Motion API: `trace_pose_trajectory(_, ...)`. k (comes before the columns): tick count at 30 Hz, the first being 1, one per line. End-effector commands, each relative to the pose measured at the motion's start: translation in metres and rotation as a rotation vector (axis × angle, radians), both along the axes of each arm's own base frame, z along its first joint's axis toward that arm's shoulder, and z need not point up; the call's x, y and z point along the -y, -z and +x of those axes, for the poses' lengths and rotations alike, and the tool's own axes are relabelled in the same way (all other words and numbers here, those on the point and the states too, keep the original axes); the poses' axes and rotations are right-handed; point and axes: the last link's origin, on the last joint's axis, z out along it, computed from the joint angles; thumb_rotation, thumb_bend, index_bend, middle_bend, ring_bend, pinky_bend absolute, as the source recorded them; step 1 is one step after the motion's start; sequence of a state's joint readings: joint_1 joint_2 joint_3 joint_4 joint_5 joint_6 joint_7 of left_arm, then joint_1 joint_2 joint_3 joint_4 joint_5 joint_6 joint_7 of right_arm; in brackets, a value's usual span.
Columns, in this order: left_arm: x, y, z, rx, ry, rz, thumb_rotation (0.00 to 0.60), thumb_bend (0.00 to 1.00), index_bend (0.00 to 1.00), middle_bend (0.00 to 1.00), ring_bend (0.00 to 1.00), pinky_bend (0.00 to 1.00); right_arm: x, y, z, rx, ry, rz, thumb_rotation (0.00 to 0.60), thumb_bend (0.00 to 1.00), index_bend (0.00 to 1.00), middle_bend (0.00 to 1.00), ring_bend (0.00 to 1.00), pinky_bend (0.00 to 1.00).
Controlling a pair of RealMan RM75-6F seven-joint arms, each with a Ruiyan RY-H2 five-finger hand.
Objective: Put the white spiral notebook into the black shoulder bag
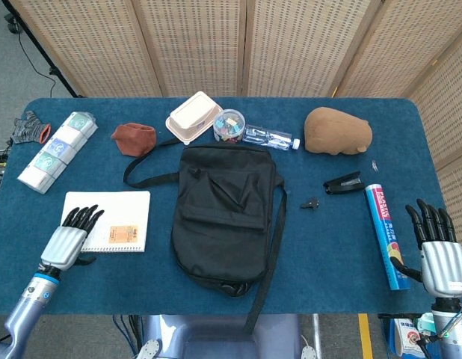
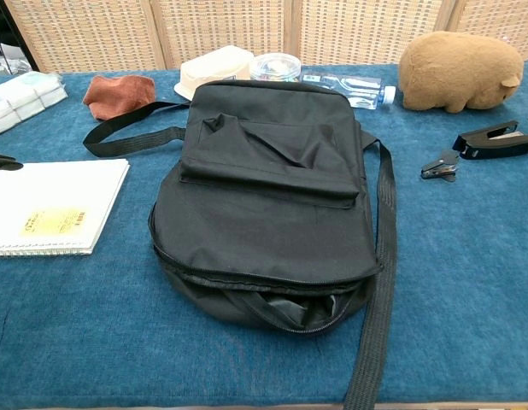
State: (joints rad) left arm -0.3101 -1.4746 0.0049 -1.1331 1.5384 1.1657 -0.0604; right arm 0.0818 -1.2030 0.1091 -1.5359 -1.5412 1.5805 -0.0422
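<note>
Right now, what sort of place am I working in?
Probably a staged test or lab setup, not a lived-in room: a table covered in blue cloth, folding wicker screens behind it, and unrelated props laid out, such as a plush toy and a stapler.
</note>
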Motion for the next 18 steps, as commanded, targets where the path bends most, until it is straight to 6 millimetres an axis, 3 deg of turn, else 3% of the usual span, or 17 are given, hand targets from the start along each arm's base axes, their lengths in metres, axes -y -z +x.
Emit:
trace_pose_trajectory(1,0.0,0.003,0.001,0.002,0.001,-0.016,0.6,0.02,0.0,0.0,0.0,0.0,0.0,0.0,0.0,0.001,0.0,-0.003,0.6,0.0,0.0,0.0,0.0,0.0)
trace_pose_trajectory(12,-0.013,0.012,0.001,-0.051,-0.001,-0.004,0.6,0.04,0.0,0.0,0.0,0.0,0.002,-0.002,-0.001,0.005,0.003,-0.007,0.6,0.0,0.0,0.0,0.0,0.0)
trace_pose_trajectory(16,-0.016,0.013,0.003,-0.064,0.001,-0.003,0.6,0.11,0.0,0.0,0.0,0.0,0.002,-0.003,-0.001,0.007,0.003,-0.008,0.6,0.0,0.0,0.0,0.0,0.0)
trace_pose_trajectory(18,-0.017,0.015,0.004,-0.072,0.007,-0.002,0.6,0.21,0.0,0.0,0.0,0.0,0.002,-0.003,-0.001,0.009,0.003,-0.008,0.6,0.0,0.0,0.0,0.0,0.0)
